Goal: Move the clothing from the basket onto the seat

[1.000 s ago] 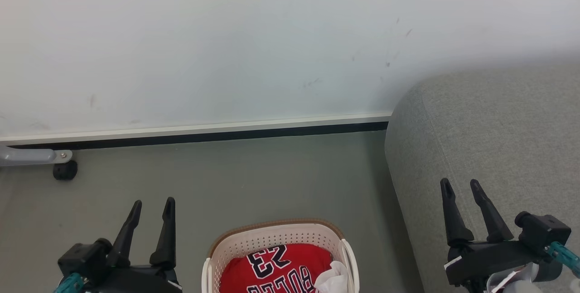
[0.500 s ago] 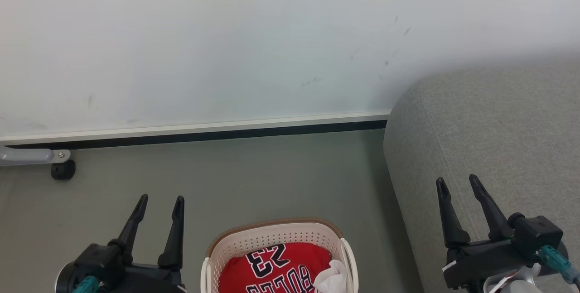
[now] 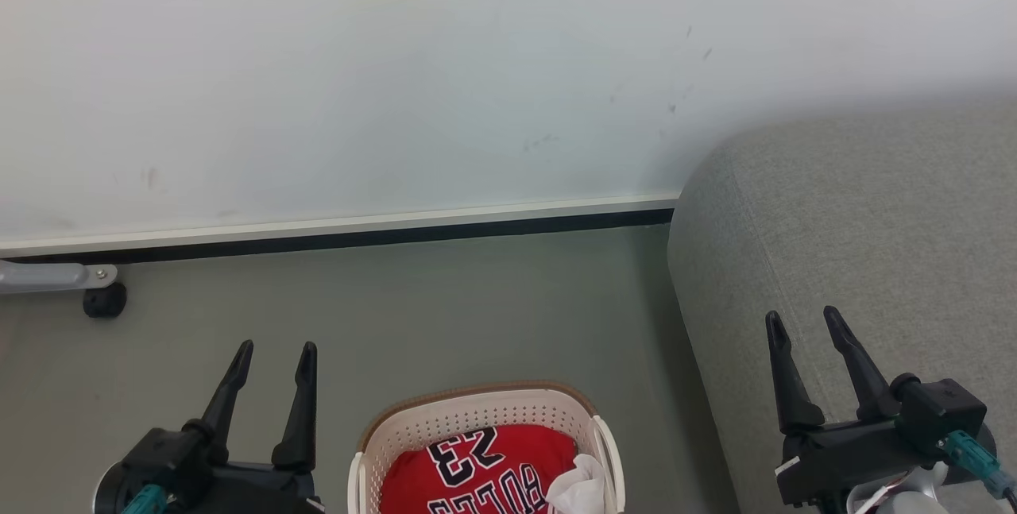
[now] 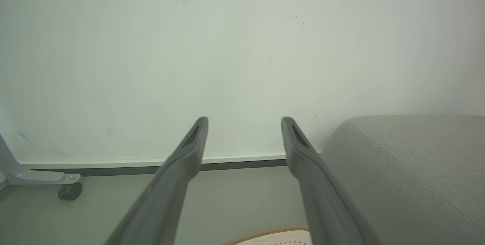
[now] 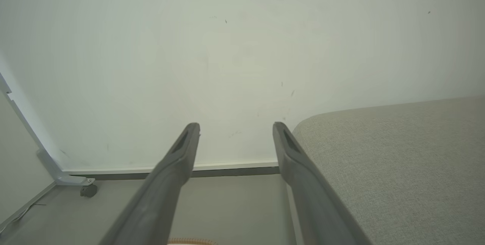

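Colour rundown: the jersey (image 3: 485, 474) at bottom centre is bright red, lettering black with white outlines, and a white bit of fabric (image 3: 576, 486) sits at its right. The basket (image 3: 469, 415) is cream with a dotted hole pattern and a brown rim. The sofa (image 3: 874, 220) on the right is a speckled light grey weave. The floor (image 3: 445, 299) is dull grey-green. The wall (image 3: 397, 61) is off-white with dark scuffs, and a white-over-black strip (image 3: 357, 237) runs along its base. The left tool (image 3: 276, 348) and right tool (image 3: 803, 317) are black, with a teal plug (image 3: 965, 446) by the right one.
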Motion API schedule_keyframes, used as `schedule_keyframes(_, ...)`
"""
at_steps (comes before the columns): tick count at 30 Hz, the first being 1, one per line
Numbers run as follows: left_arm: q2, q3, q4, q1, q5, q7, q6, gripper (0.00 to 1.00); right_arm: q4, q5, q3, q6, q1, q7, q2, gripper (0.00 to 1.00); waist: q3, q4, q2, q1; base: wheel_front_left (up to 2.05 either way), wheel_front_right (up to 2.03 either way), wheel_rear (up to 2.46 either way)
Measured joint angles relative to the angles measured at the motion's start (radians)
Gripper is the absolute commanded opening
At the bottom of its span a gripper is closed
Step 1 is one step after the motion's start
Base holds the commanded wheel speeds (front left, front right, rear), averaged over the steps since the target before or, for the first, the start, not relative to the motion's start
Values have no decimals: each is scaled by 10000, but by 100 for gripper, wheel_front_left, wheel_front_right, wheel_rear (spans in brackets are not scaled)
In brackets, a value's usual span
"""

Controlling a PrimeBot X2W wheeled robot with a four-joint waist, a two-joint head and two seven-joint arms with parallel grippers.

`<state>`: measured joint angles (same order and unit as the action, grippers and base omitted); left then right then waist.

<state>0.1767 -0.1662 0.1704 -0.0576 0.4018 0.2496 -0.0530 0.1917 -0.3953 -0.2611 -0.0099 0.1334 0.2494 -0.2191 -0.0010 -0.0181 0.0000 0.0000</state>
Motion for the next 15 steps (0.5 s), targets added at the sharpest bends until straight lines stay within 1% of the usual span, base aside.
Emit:
schedule_keyframes(10,-117,151,-150,-1,2,2,-6,100,-257,-25,142,19,8,0,180,100,421,-265,0,1,0,0,0)
schedule_keyframes(15,-203,163,-155,-58,2,2,-46,100,-410,-79,180,104,59,0,288,100,787,-449,0,1,0,0,0)
